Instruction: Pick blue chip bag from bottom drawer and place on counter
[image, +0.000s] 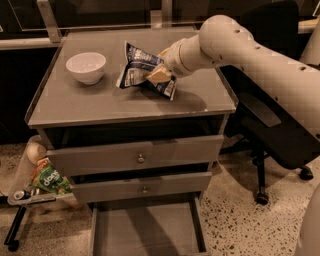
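Note:
The blue chip bag (140, 70), crinkled dark blue and white, is on the grey counter (100, 107) right of the white bowl. My gripper (159, 71) is at the bag's right side, its pale fingers (158, 76) opening at the bag. The bag's lower edge looks to touch the counter top. The bottom drawer (145, 230) is pulled out at the foot of the cabinet and shows only its flat grey floor.
A white bowl (86, 66) stands on the counter's left part. Two knobbed drawers (140, 157) are slightly open. A green snack bag (50, 181) hangs in a side rack at left. A black office chair (270, 135) stands at right.

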